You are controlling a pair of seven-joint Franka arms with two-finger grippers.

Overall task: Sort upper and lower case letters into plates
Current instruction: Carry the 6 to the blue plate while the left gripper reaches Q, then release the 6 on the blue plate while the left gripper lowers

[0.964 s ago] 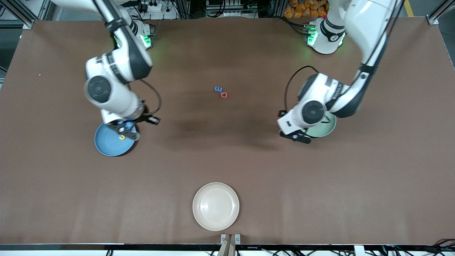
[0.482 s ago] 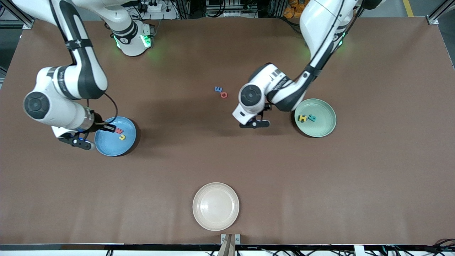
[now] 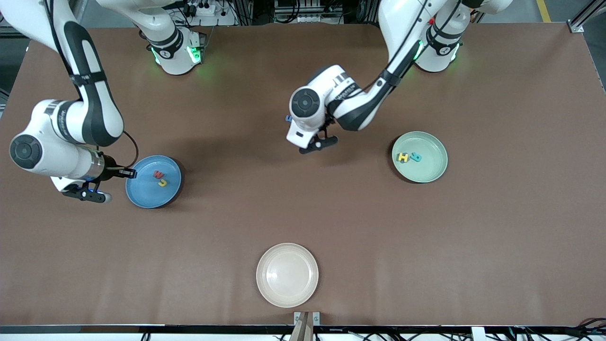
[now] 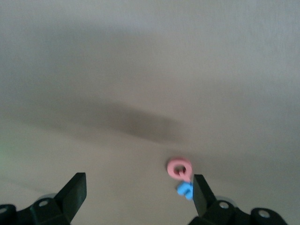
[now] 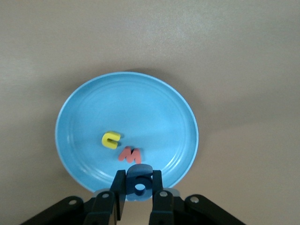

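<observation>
Risk: left gripper [image 4: 136, 197], fingers spread wide, hangs over two loose letters lying touching mid-table; closing could catch both, or nudge one away. Red letter [image 4: 179, 168] ring-shaped, blue letter [image 4: 184, 189] partly hidden by finger.

Right gripper [image 5: 138, 194] pinches small blue letter [image 5: 139, 180] beside blue plate [image 5: 140, 101]; release short of rim would drop it on table. Plate holds yellow letter [image 5: 110, 139] and red one [image 5: 130, 154]. Green plate [image 3: 431, 166] holds yellow and teal letters.
</observation>
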